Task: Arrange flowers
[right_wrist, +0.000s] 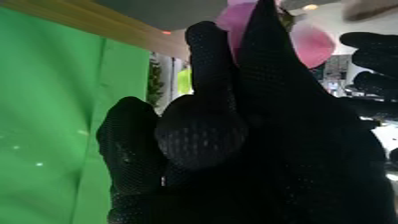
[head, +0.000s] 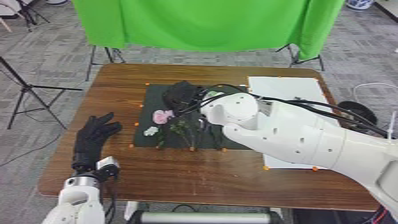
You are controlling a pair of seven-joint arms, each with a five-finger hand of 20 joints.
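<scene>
In the head view my right hand [head: 182, 95] is above the dark mat [head: 149, 102], holding a pink flower [head: 162, 116]. A small white flower [head: 151, 131] lies lower on the mat, near thin green stems [head: 189, 131]. At the table's left, my left hand [head: 92, 137] is open. In the right wrist view the black glove of my right hand [right_wrist: 284, 130] holds a pink flower [right_wrist: 311, 44]. The left hand [right_wrist: 373, 65] appears farther off there.
White sheets [head: 289, 89] lie on the right of the brown table [head: 120, 95], partly under my right arm. Small orange marks edge the mat. A green cloth [head: 209, 25] hangs beyond the far edge, and a black tripod [head: 31, 87] stands to the left.
</scene>
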